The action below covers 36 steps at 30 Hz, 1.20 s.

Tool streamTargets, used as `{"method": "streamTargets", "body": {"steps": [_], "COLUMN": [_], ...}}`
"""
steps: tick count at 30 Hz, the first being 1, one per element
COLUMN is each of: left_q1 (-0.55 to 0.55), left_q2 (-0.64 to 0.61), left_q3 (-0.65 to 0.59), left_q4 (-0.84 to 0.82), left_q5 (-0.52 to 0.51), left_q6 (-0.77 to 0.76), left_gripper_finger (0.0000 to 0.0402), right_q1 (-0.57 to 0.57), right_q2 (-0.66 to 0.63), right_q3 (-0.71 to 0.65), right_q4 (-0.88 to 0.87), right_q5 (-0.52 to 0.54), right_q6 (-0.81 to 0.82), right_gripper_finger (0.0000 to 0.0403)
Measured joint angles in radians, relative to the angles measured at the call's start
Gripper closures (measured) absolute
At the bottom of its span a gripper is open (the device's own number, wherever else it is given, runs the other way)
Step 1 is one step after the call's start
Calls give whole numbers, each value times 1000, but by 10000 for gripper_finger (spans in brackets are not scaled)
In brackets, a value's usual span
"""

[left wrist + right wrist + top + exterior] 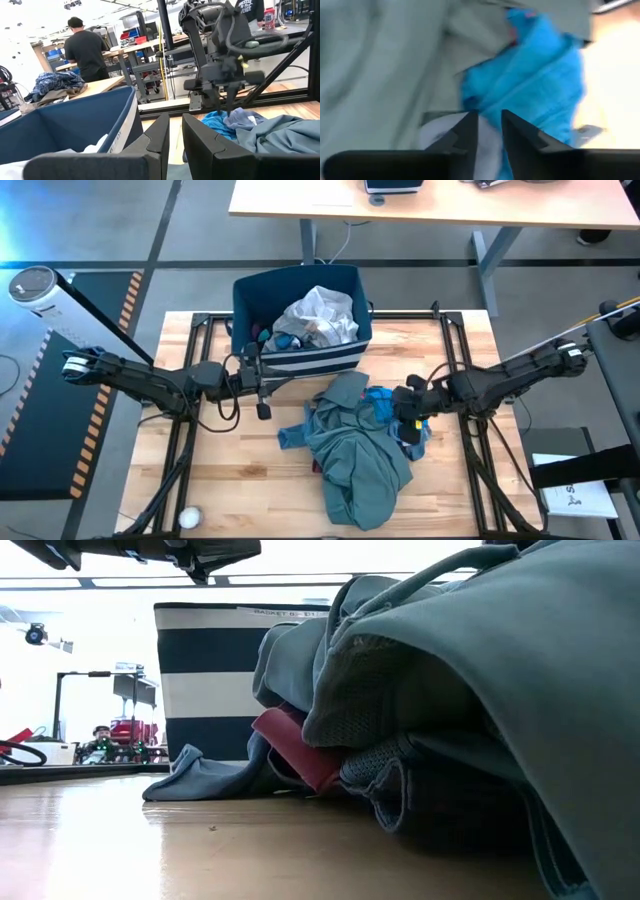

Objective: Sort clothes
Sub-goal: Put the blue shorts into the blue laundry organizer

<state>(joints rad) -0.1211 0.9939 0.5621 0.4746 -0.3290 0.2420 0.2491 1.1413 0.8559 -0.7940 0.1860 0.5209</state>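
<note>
A heap of clothes lies on the table's right half: a large teal-green garment (360,465) on top, a bright blue piece (380,402) at its far right, and a red piece (295,745) and dark mesh fabric (440,800) underneath. A white garment (320,315) lies inside the navy striped bin (300,360) at the far edge. My left gripper (263,408) hovers in front of the bin, its fingers (200,145) a narrow gap apart with nothing between them. My right gripper (412,420) points down at the blue piece (540,75), narrowly open. My right gripper comes at the heap from above, its fingertips (229,112) down at the blue and grey pieces (240,120) on the heap's right side. I cannot tell whether they touch the cloth.
Black frame rails (195,430) run along both sides of the table. A small white ball (189,517) lies at the near left corner. Bare wood shows left of the heap. A person (85,47) stands at benches in the room beyond.
</note>
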Motion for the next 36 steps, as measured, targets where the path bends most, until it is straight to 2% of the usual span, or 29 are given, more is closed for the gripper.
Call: {"method": "streamTargets", "body": {"steps": [7,12,18,22,25,27,32,33,36], "left_q1": [0,0,0,0,0,0,0,0,0], "left_q2": [2,3,3,3,3,3,3,3,3], "left_q3": [0,0,0,0,0,0,0,0,0], "left_q4": [0,0,-1,-1,0,0,0,0,0], "left_q5": [0,0,0,0,0,0,0,0,0], "left_q6": [0,0,0,0,-3,-15,-19,-19,-19], "left_gripper_finger": [363,363,363,363,363,363,363,363,363], "right_q1": [-5,-33,-46,-49,-49,-48,-41,-38,-35], "right_q2": [48,122,255,351,409,429,416,402,352], "right_q3": [0,-4,-4,-4,-4,-3,-4,-3,22], "right_q4": [-14,-10,1,1,8,19,19,14,1], "right_q5": [252,152,147,149,151,150,147,151,150], "right_q6": [33,60,66,72,69,59,31,19,4], "right_gripper_finger": [225,173,138,130,155,196,362,379,382]}}
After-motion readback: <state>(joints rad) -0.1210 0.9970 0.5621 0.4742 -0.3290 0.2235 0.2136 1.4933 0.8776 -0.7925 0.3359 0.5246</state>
